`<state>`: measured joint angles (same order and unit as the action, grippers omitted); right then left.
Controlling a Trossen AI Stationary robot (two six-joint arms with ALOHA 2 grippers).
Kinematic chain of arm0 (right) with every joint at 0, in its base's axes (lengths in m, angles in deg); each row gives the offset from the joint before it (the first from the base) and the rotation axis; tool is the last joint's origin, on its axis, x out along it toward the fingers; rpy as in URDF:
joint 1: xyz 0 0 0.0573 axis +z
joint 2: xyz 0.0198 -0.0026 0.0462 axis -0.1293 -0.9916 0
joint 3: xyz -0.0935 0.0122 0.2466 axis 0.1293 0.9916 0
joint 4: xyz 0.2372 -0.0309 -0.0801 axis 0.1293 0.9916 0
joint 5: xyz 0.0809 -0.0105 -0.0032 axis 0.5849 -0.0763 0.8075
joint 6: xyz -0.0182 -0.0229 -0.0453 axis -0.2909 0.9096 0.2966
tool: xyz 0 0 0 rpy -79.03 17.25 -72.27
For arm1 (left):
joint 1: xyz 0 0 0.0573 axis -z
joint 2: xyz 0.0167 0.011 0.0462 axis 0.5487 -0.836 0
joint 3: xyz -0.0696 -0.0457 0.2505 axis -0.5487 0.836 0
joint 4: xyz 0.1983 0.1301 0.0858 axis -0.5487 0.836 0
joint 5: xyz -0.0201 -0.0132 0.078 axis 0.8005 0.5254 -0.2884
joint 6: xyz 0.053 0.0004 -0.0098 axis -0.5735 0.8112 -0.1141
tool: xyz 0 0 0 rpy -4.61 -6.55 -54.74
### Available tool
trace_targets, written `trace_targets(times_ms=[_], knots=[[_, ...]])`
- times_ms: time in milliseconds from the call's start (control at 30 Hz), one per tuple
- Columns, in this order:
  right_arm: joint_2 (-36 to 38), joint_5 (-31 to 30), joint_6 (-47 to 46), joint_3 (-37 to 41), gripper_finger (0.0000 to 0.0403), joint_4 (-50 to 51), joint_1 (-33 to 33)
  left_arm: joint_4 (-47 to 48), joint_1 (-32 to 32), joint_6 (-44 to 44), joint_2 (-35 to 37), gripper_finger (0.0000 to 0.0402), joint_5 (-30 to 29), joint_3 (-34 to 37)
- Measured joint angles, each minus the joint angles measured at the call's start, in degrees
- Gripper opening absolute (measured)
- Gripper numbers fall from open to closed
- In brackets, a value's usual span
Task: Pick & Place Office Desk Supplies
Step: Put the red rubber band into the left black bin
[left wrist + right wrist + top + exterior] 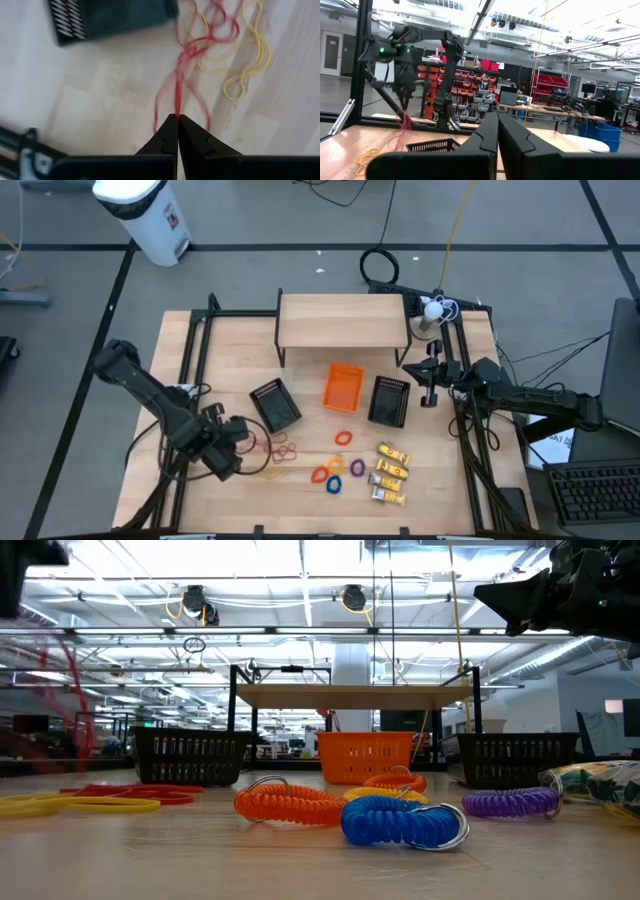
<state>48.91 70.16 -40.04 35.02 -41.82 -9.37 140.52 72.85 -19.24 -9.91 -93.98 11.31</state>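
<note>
My left gripper (pixel 243 432) hangs over the table's left half, shut on red rubber bands (pixel 180 75). More red bands (pixel 286 450) and yellow bands (pixel 275 472) lie flat on the wood beside it. Coiled rings rest on the table: orange (pixel 290 805), blue (pixel 400 823) and purple (pixel 510 802). Yellow-and-white packets (pixel 390 473) lie right of them. My right gripper (pixel 430 380) waits shut in the air beside the right black mesh bin (pixel 389 400). My left gripper pinches several thin red strands (pixel 177 111) between its two fingertips, coming from above and pointing down. The bands hang slack below the fingers (pixel 406 120) and trail toward the pile on the table. I cannot tell whether their lower ends are clear of it.
A second black mesh bin (pixel 275 405) stands just beyond the left gripper, toward the far edge. The orange plastic bin (pixel 343 387) sits between the two mesh bins. A raised wooden shelf (pixel 343 320) spans the far side. Black frame rails (pixel 190 350) run along both table sides.
</note>
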Motion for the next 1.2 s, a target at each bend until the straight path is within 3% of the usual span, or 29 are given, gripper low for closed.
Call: trace_targets(times_ms=[167, 367, 533, 833, 1000, 1200], knots=[[0.0, 0.0, 0.0, 0.0, 0.0, 0.0, 0.0, -9.66, 0.04, -1.14, 0.03, 0.0002, 3.9, 7.24], [0.01, 0.01, 0.0, 0.0, 0.0, 0.0, 0.01, -13.61, 0.0, 1.67, 0.06, 0.0028, 8.15, 12.79], [0.01, 0.02, -0.02, 0.0, 0.0, -0.42, 0.02, -13.69, 0.0, 2.03, 0.06, 0.0074, 6.85, 13.35], [0.01, 0.02, -0.02, 0.0, 0.0, -0.42, 0.02, -14.08, -2.34, 1.72, 0.04, 0.018, -0.61, 13.35], [0.0, 0.02, -0.04, 0.0, 0.0, -0.42, 0.01, -22.27, -5.51, -8.49, -2.91, 0.0205, -0.74, 13.35], [-0.01, 0.04, -0.02, 0.0, 0.0, -0.42, 0.0, -27.54, -9.91, -19.12, -9.41, 0.0192, 2.96, 13.35]])
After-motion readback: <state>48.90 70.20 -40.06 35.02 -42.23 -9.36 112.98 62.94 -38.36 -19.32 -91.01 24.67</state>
